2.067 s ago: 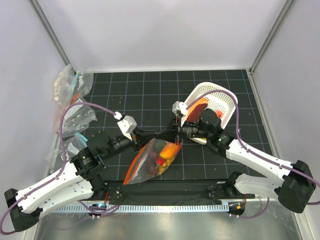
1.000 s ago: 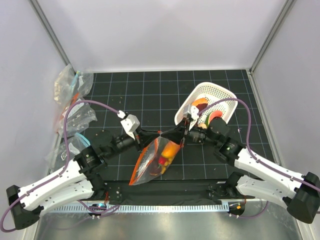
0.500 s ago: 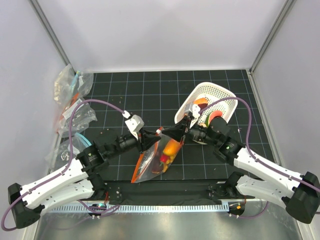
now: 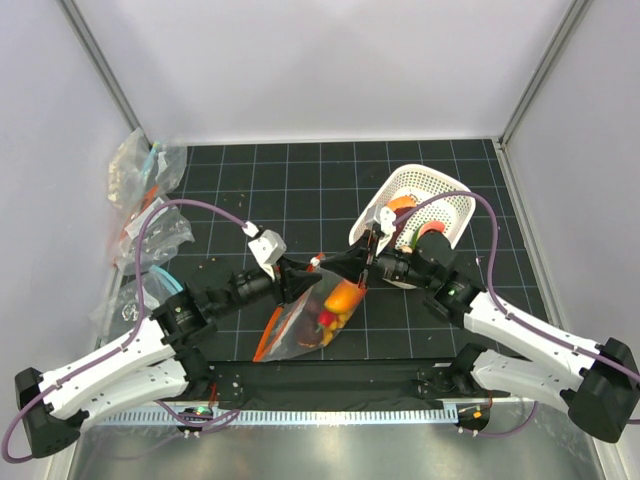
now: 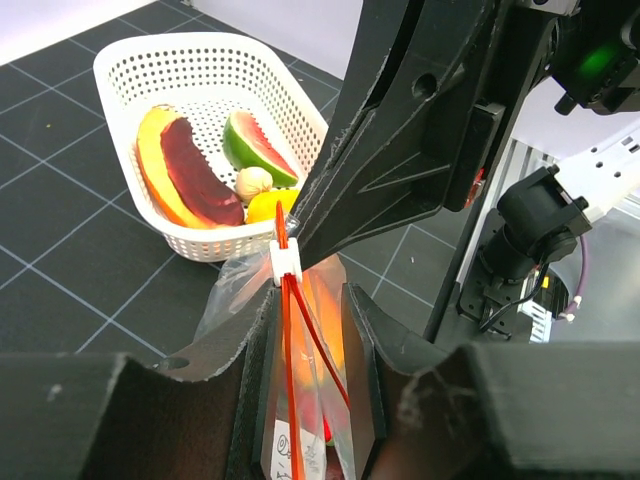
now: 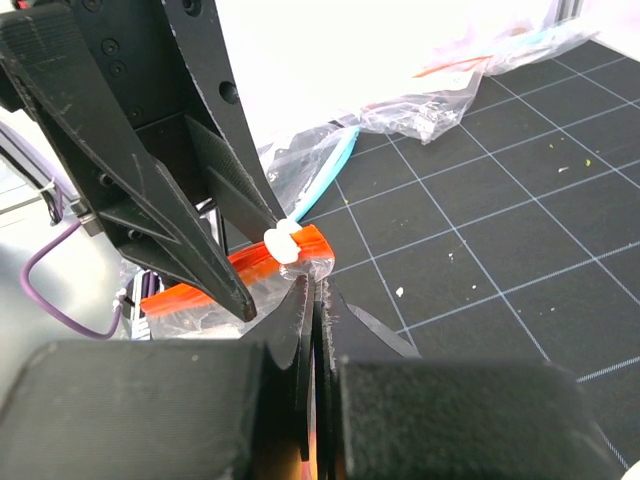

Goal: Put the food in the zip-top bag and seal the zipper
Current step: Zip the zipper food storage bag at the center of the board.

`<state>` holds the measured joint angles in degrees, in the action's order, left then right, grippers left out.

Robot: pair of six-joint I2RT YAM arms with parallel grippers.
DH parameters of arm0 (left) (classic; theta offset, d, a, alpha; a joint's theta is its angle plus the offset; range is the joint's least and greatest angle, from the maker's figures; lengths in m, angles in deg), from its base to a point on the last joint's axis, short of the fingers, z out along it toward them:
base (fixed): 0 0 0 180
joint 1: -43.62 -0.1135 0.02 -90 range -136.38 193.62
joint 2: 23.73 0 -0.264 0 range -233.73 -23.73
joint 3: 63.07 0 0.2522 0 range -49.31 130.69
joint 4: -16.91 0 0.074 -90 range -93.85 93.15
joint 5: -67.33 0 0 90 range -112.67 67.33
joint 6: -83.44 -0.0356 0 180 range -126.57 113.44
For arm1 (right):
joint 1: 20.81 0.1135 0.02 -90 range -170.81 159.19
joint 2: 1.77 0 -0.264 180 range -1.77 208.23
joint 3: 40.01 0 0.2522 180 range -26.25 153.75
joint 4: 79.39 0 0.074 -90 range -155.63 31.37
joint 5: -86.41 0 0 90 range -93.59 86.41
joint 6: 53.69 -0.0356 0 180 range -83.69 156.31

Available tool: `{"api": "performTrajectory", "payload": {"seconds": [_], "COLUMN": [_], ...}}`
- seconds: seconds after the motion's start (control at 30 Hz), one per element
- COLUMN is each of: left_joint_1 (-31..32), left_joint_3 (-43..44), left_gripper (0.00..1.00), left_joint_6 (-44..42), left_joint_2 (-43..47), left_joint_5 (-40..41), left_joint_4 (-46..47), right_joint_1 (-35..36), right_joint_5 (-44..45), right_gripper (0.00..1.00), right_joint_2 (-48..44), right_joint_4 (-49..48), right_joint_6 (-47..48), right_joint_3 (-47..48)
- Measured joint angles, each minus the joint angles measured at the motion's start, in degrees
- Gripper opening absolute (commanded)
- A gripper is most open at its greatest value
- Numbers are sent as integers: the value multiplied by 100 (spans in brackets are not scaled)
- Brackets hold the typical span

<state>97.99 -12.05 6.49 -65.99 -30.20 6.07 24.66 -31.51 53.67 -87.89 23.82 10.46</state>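
Two grippers on the zipper [image 6: 230, 272], mid-table.
Right gripper [image 6: 314, 300] clamped on the zip-top bag's [image 4: 300, 330] far end, probably tensioning it; left gripper [image 5: 308, 300] jaws part-open astride the strip by the slider [image 5: 285, 262], holding nothing. Food [image 4: 342, 298] inside.

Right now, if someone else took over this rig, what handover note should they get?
Left gripper: open, fingers either side of the zipper, not clamping it.
Right gripper: shut on the corner of the zip-top bag, by the slider.
Food: some in the bag; other toy pieces lie in the white basket.
Not sealed yet: slider sits at the right gripper's end of the strip.
Left: seal the zipper; basket pieces not bagged.
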Motion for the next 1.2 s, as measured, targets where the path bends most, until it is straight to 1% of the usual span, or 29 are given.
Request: {"api": "performTrajectory", "payload": {"seconds": [0.13,0.4,0.6,0.93,1.07,1.2], "left_joint_1": [0,0,0,0,0,0], "left_joint_3": [0,-2,-37,-87,-109,-109], "left_gripper": [32,42,46,45,40,38], "left_joint_6": [0,2,0,22,17,11], "left_joint_2": [0,13,166,297,299,262], "left_joint_5": [0,24,157,498,492,466], "left_joint_4": [26,24,24,39,57,70], "right_joint_1": [4,7,13,31,35,68], "right_joint_5": [-76,-140,-208,-297,-334,-400], "right_gripper": [1,1,1,1,1,1], "right_joint_2": [20,28,85,85,109,219], "right_joint_4": [0,0,7,4,2,4], "right_joint_6": [15,22,24,35,35,33], "right_joint_3": [37,39,74,74,85,157]}}
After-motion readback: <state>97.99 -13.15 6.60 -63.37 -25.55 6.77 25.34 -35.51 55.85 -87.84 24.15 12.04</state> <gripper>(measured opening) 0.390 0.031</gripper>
